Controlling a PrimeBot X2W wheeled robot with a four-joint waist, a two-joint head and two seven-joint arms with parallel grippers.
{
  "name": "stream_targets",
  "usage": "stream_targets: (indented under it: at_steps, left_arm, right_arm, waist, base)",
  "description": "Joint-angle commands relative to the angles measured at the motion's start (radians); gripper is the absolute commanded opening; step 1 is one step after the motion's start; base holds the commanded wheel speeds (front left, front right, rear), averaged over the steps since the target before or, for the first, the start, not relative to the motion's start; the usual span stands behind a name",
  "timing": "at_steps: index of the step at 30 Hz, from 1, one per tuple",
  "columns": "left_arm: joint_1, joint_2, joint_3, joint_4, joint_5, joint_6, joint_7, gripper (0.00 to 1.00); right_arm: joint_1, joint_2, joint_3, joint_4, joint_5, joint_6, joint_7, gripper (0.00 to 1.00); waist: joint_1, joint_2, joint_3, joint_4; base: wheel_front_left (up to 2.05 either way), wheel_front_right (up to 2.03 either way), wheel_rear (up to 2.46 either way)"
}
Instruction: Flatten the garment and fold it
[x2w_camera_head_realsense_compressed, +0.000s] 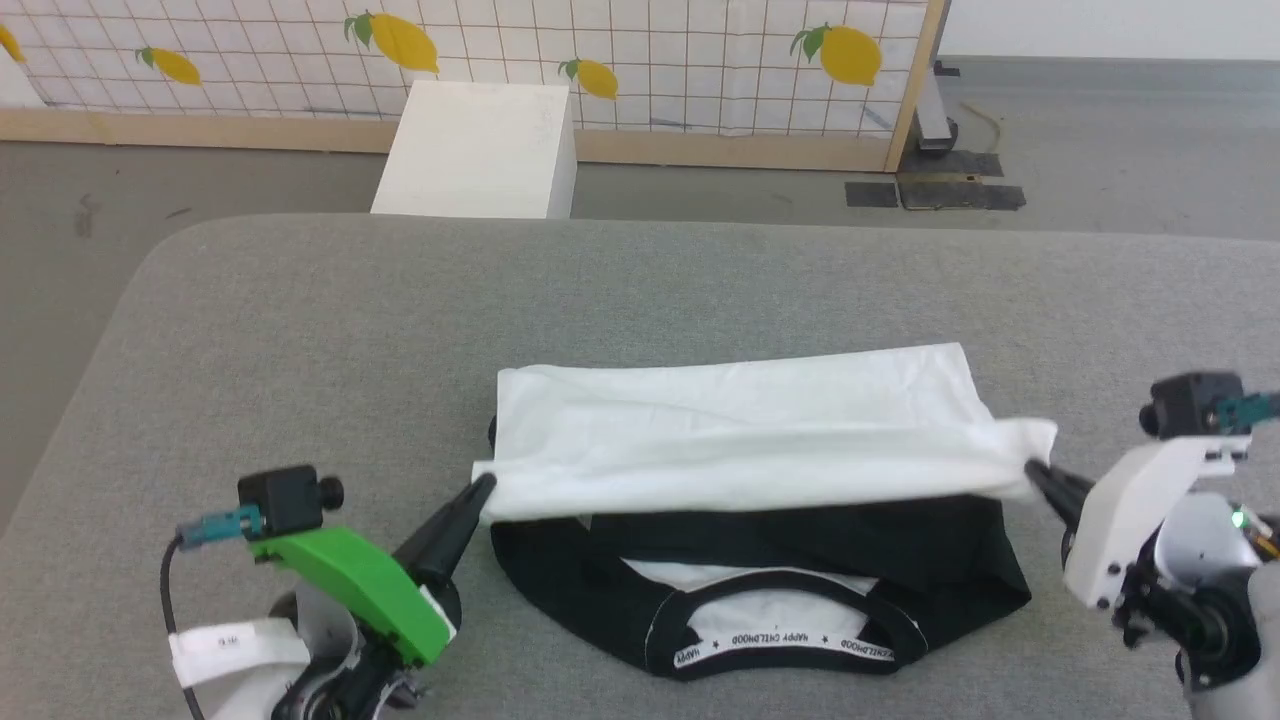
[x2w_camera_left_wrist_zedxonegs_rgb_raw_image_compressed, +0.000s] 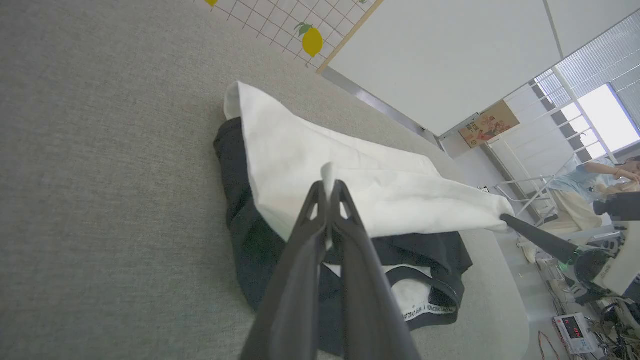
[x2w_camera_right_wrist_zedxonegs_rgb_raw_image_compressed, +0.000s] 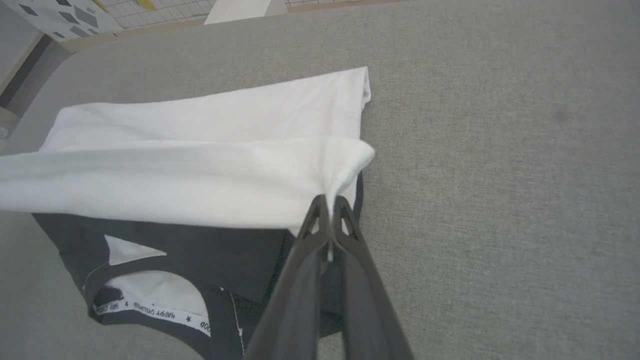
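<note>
Grey fabric surface (x2w_camera_head_realsense_compressed: 300, 330): wide padded top, rounded at its far corner.
Garment (x2w_camera_head_realsense_compressed: 740, 430): lies between the left gripper (x2w_camera_head_realsense_compressed: 485, 487) and the right gripper (x2w_camera_head_realsense_compressed: 1030, 468). Its white body is doubled into a long band, and the band's near edge is raised and stretched from one set of fingertips to the other.
Black sleeves (x2w_camera_head_realsense_compressed: 800, 545): flat on the surface, under and just robot-side of the raised edge.
Left arm: green-cased wrist held low, fingers slanting up and inward, pinched tight on the band's left corner.
Right arm: white-cased wrist held low, fingers slanting up and inward, pinched tight on the right corner.
Neck trim (x2w_camera_head_realsense_compressed: 790, 637): lettered, midway between the claws, nearest the robot.
</note>
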Motion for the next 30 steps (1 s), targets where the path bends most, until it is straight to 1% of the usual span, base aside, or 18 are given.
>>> stream_targets:
  at_steps: [1, 10, 13, 18, 23, 24, 25, 26, 27, 30]
  left_arm:
    - [0.025, -0.005, 0.0, 0.004, -0.014, 0.003, -0.01, 0.0]
    - [0.095, -0.014, -0.003, 0.05, -0.05, 0.021, -0.017, 0.0]
    - [0.116, -0.012, -0.011, 0.066, -0.06, 0.034, -0.004, 0.0]
    - [0.122, -0.005, -0.034, 0.09, -0.057, 0.07, 0.035, 0.0]
    - [0.112, -0.001, -0.064, 0.119, -0.039, 0.115, 0.081, 0.0]
    - [0.112, -0.003, -0.063, 0.122, -0.043, 0.122, 0.086, 0.07]
    - [0.111, 0.0, -0.066, 0.126, -0.046, 0.133, 0.099, 0.6]
    - [0.109, 0.002, -0.068, 0.127, -0.045, 0.138, 0.105, 1.0]
    - [0.108, 0.005, -0.066, 0.126, -0.051, 0.143, 0.111, 1.0]
    - [0.102, 0.022, -0.065, 0.114, -0.057, 0.159, 0.137, 1.0]
  right_arm:
    - [0.029, 0.011, -0.005, -0.008, -0.011, -0.001, 0.008, 0.0]
    - [0.116, 0.048, -0.03, 0.001, -0.034, -0.001, 0.015, 0.0]
    - [0.138, 0.053, -0.039, 0.01, -0.039, -0.001, 0.026, 0.0]
    - [0.152, 0.054, -0.045, 0.018, -0.053, -0.001, 0.039, 0.0]
    - [0.163, 0.061, -0.043, 0.036, -0.065, -0.001, 0.084, 0.0]
    - [0.163, 0.062, -0.043, 0.035, -0.067, -0.001, 0.09, 0.0]
    - [0.163, 0.063, -0.045, 0.033, -0.068, -0.001, 0.098, 0.22]
    - [0.164, 0.063, -0.045, 0.033, -0.068, -0.001, 0.106, 0.61]
    - [0.165, 0.061, -0.044, 0.029, -0.066, -0.001, 0.119, 1.0]
    - [0.165, 0.054, -0.05, 0.005, -0.047, -0.001, 0.146, 1.0]
  waist:
    - [0.0001, -0.0001, 0.001, -0.003]
    - [0.0001, -0.0001, 0.018, -0.013]
    - [0.0001, -0.0001, 0.02, -0.012]
    - [0.0001, -0.0001, 0.025, -0.013]
    - [0.0001, -0.0001, 0.025, -0.016]
    - [0.0001, -0.0001, 0.026, -0.016]
    - [0.0001, -0.0001, 0.026, -0.018]
    - [0.0001, -0.0001, 0.026, -0.019]
    - [0.0001, -0.0001, 0.025, -0.019]
    - [0.0001, -0.0001, 0.027, -0.019]
  base:
    - [0.0, 0.0, 0.0]
    - [0.0, 0.0, 0.0]
    - [0.0, 0.0, 0.0]
    - [0.0, 0.0, 0.0]
    - [0.0, 0.0, 0.0]
    - [0.0, 0.0, 0.0]
    - [0.0, 0.0, 0.0]
    - [0.0, 0.0, 0.0]
    - [0.0, 0.0, 0.0]
    - [0.0, 0.0, 0.0]
